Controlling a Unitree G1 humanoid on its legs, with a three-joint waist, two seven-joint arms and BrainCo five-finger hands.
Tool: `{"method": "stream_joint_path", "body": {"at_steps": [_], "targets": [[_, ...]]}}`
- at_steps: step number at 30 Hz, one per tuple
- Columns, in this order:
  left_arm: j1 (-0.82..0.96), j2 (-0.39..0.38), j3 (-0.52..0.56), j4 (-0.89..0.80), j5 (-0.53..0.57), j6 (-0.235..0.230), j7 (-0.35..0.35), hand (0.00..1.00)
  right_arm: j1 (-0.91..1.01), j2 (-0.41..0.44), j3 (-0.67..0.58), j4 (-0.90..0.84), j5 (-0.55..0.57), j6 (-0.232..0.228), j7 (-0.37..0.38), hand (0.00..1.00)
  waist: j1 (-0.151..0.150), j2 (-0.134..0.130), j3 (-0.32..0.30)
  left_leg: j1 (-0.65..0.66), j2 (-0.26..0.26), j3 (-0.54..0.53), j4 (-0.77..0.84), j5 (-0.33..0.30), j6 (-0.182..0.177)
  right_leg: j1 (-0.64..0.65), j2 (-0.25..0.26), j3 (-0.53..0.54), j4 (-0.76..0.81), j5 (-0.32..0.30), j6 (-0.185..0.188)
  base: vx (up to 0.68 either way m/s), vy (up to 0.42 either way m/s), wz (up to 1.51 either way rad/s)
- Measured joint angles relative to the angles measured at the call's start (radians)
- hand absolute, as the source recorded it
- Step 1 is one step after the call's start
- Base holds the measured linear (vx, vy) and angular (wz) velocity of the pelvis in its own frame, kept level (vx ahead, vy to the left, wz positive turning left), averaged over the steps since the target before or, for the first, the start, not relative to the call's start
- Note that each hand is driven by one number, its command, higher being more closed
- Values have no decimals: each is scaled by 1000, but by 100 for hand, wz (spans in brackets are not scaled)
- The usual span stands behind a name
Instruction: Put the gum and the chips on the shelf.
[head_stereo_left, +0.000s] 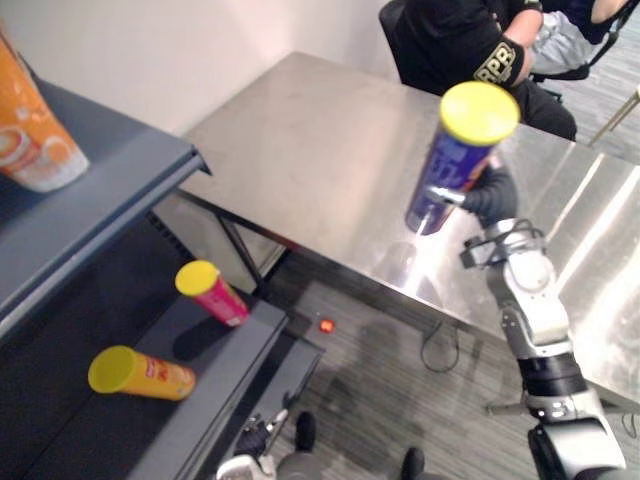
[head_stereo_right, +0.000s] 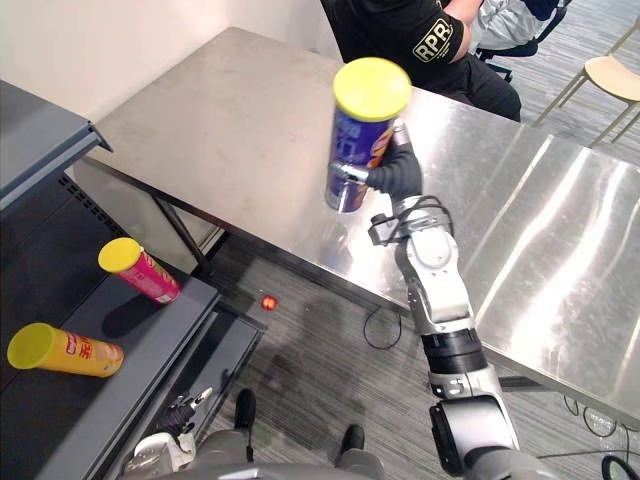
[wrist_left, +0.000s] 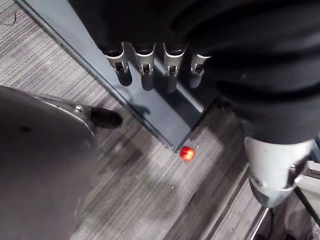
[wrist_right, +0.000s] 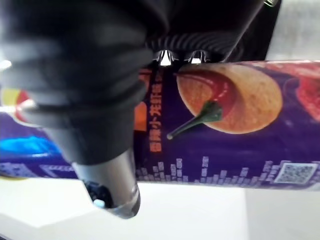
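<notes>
A purple chips can (head_stereo_left: 452, 170) with a yellow lid hangs tilted above the steel table (head_stereo_left: 320, 150), lid uppermost. My right hand (head_stereo_right: 396, 178) is shut on its lower half; in the right wrist view the can (wrist_right: 225, 125) lies across the fingers. To the left stands the dark grey shelf (head_stereo_left: 110, 190). My left hand (wrist_left: 145, 70) hangs low by the shelf's front edge with straight fingers and holds nothing; the left eye view shows it (head_stereo_left: 255, 437) near the floor.
A pink can (head_stereo_left: 213, 292) and an orange can (head_stereo_left: 142, 372), both yellow-lidded, stand on the lower shelf board. An orange and white pack (head_stereo_left: 30, 130) sits on the upper board. A small red object (wrist_left: 187, 153) lies on the floor. A person (head_stereo_left: 450, 40) sits behind the table.
</notes>
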Motion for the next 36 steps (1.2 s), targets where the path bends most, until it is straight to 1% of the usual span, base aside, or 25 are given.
{"method": "stream_joint_path", "body": {"at_steps": [3,4,6,8,10,16,18,19,20,21,22,23,24,25,26,27,28,29,30,31,32,33,34,35,36], "targets": [[12,6,1,0,0,0,1,0,34,0,-49,-47,3,-7,-15,100,-12,-8,-16,2,3,10,-4,0,-1,-4,2,13,0,0,0,-34,-8,-13],[15,7,1,1,1,0,2,0,54,0,-71,-65,4,-17,-18,100,-21,-13,-23,4,5,14,-4,-1,-1,-5,4,17,0,0,0,-25,-10,-10],[19,10,1,2,2,1,4,0,103,0,-115,-98,21,-32,-21,100,-27,-21,-31,16,10,31,-5,-3,-4,-5,7,31,1,1,-1,-28,-13,-21],[30,12,0,2,2,1,6,0,132,0,-129,-121,24,-33,-22,100,-43,-24,-40,18,12,35,-5,-3,-4,-6,9,38,2,1,-2,-27,-10,-11],[34,18,0,2,2,1,7,0,163,0,-140,-139,42,-38,-19,100,-48,-23,-51,18,13,36,-5,-3,-4,-6,10,40,1,1,-2,0,0,0],[42,18,0,4,3,1,7,0,231,10,-145,-141,42,-41,-16,100,-47,-21,-67,33,18,45,1,-5,-8,-4,13,51,16,0,-7,2,-6,-5],[46,19,0,5,2,1,6,0,258,15,-135,-141,42,-41,-16,100,-47,-20,-67,47,18,51,4,-8,-10,-16,9,55,72,-26,-13,-7,-3,-5],[46,20,1,9,-2,2,3,0,270,32,-134,-141,43,-41,-14,100,-48,-19,-65,35,18,41,44,-25,-12,-24,3,53,117,-49,-16,-43,-11,18],[46,20,2,10,-5,1,-3,0,278,57,-130,-135,43,-41,-14,100,-47,-14,-61,15,18,22,109,-53,-13,-18,-2,42,147,-67,-19,-54,-15,27],[46,19,3,10,-9,1,-4,0,277,67,-121,-131,44,-41,-14,100,-46,-9,-57,3,20,7,142,-66,-15,-14,-2,34,158,-75,-22,-58,-22,38],[46,18,6,10,-11,1,-7,0,278,77,-103,-128,45,-41,-14,100,-46,2,-50,-17,26,-18,186,-80,-20,-3,3,17,167,-81,-25,-126,-64,55],[46,16,7,11,-12,1,-12,0,278,82,-79,-128,55,-41,-10,100,-47,20,-42,-44,34,-59,215,-84,-23,5,15,-18,171,-86,-33,-187,-98,91],[46,9,7,12,-13,2,-14,0,278,82,-58,-128,63,-41,-8,100,-45,36,-36,-76,42,-109,212,-71,-33,1,27,-66,179,-96,-49,-213,-111,95],[47,6,8,12,-12,1,-14,0,278,82,-50,-128,63,-41,-6,100,-42,46,-33,-90,45,-135,200,-61,-41,-8,32,-89,189,-104,-56,-199,-124,114],[51,0,9,11,-11,3,-14,0,277,80,-41,-128,63,-41,-4,100,-38,72,-28,-118,53,-186,165,-40,-47,-28,44,-140,218,-114,-71,-195,-150,108],[62,0,9,11,-10,8,-13,0,278,77,-32,-127,62,-39,-2,100,-21,83,-25,-121,73,-179,101,-52,-46,-41,59,-171,222,-123,-91,-171,-155,113],[59,4,12,18,-11,9,-12,0,277,78,-29,-126,62,-37,0,100,-16,72,-26,-121,81,-133,74,-76,-24,-42,48,-188,200,-118,-101,-173,-103,106],[50,10,30,29,-14,12,-13,0,271,76,-38,-126,61,-39,0,100,-12,54,-12,-138,85,-44,81,-100,60,-44,26,-236,195,-114,-106,-168,-90,122],[52,10,52,37,-13,12,-13,0,269,85,-59,-115,60,-39,-5,100,-5,44,-6,-188,79,80,212,-58,128,-56,-18,-287,203,-111,-114,-152,-123,131],[83,-6,77,43,-14,12,-11,0,265,82,-71,-103,59,-39,-14,100,3,65,-8,-201,97,185,399,-45,151,-56,-33,-323,228,-103,-107,-89,-134,106],[104,-19,87,38,-13,12,-12,0,266,79,-77,-102,59,-39,-20,100,5,89,-13,-191,117,232,430,-45,151,-54,-22,-344,246,-106,-110,-83,-103,127],[129,-36,85,16,-13,14,-12,0,267,77,-107,-97,59,-42,-28,100,-8,121,-16,-203,102,256,370,17,146,-59,-17,-371,254,-128,-134,-169,-47,165],[127,-29,104,2,-13,8,-14,0,267,79,-149,-91,58,-41,-39,100,-19,106,-19,-186,54,229,228,109,136,-55,-34,-412,195,-114,-140,-176,-2,171],[113,-32,130,5,-13,10,-14,0,265,86,-165,-88,58,-40,-41,100,-9,104,-18,-182,60,263,270,62,160,-52,-42,-456,180,-96,-141,-172,-16,129],[130,-34,154,20,-12,20,-14,0,270,106,-183,-88,59,-40,-43,100,0,94,-15,-163,95,349,422,-77,174,-51,-56,-495,179,-76,-135,-122,-34,92]]}}
